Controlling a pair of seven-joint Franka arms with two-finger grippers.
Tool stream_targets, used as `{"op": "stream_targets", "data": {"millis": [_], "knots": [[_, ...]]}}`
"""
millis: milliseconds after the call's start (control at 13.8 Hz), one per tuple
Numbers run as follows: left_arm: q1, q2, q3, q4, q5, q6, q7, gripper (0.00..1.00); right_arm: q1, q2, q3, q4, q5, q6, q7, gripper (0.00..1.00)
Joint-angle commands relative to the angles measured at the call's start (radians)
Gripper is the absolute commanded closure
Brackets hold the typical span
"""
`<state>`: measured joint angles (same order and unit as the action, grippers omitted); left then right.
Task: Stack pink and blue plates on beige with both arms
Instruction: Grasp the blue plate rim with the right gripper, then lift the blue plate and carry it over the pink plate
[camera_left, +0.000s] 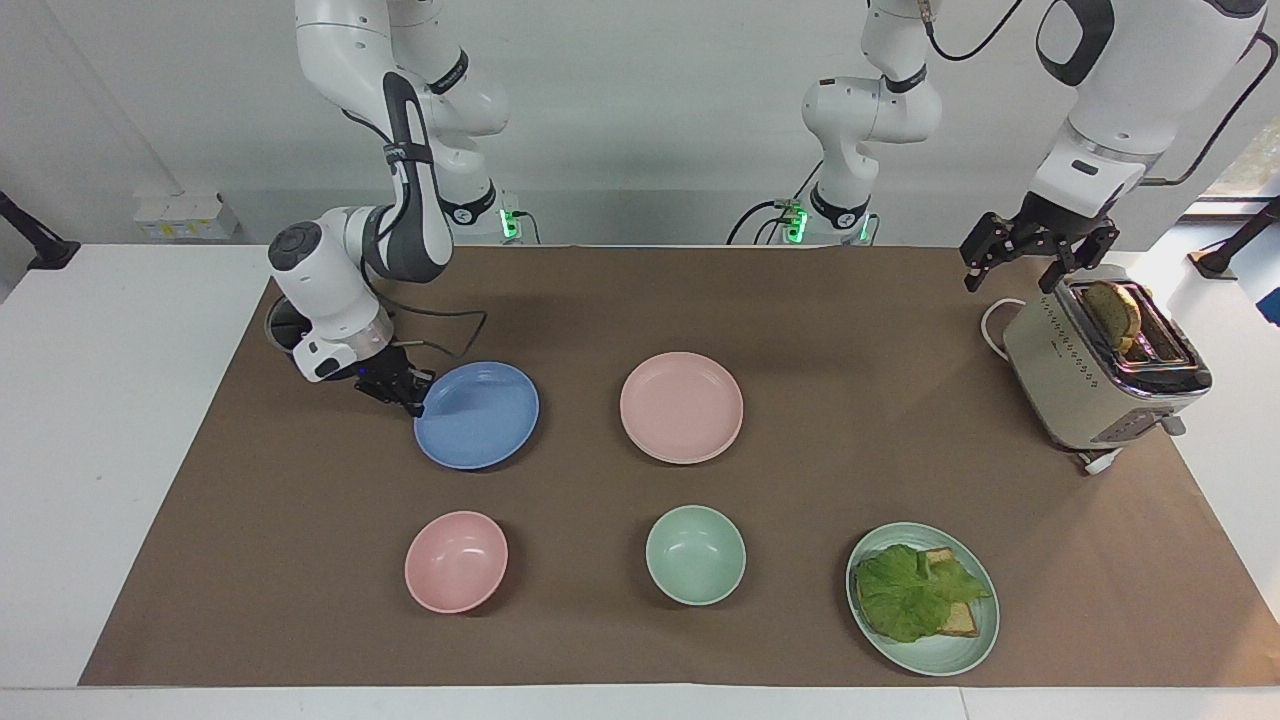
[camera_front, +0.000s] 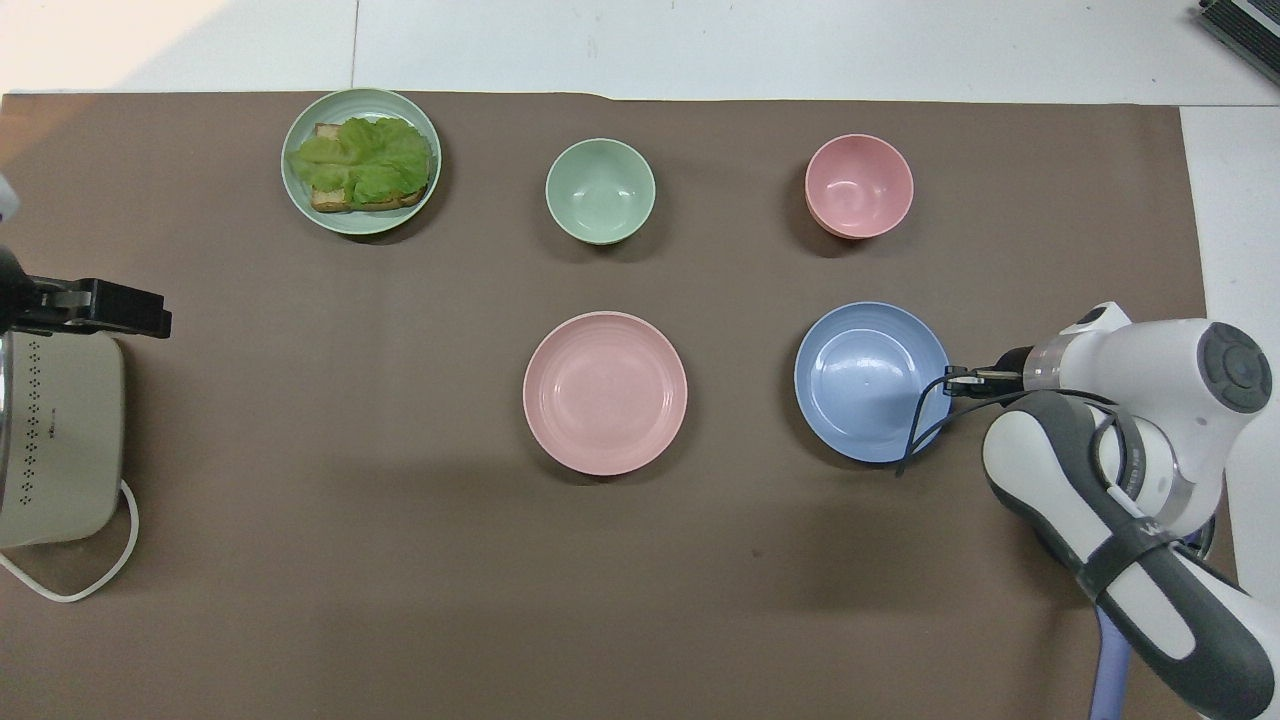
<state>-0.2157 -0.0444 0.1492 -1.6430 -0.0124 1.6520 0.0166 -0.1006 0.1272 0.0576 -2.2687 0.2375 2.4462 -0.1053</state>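
The blue plate (camera_left: 477, 414) is gripped at its rim by the closed right gripper (camera_left: 412, 396), beside the pink plate (camera_left: 681, 407), toward the right arm's end. Its tilt is seen only in the facing view; round, no long axis is shown. The left gripper (camera_left: 1035, 257) is held spread wide, empty, over the toaster (camera_left: 1090, 370)
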Motion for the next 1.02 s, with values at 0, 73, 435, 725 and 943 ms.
{"op": "stream_targets", "data": {"millis": [0,73,435,725,943], "knots": [[0.015,-0.035,-0.007,0.005,0.017,-0.040,0.010,0.00,-0.021,-0.024,0.008,0.032,0.034,-0.073,-0.030,1.00],[0.036,-0.034,-0.016,0.006,0.016,-0.040,0.010,0.00,-0.019,-0.040,0.008,0.050,0.034,-0.119,-0.028,1.00],[0.087,-0.026,-0.023,0.006,0.012,-0.037,0.014,0.00,-0.004,-0.165,0.013,0.103,0.034,-0.246,-0.022,1.00],[0.084,-0.026,-0.017,0.009,0.012,-0.031,0.013,0.00,0.074,-0.238,0.016,0.116,0.034,-0.283,0.082,1.00],[0.078,-0.037,-0.017,0.006,0.012,-0.041,0.010,0.00,0.223,-0.195,0.016,0.176,0.017,-0.254,0.258,1.00]]}}
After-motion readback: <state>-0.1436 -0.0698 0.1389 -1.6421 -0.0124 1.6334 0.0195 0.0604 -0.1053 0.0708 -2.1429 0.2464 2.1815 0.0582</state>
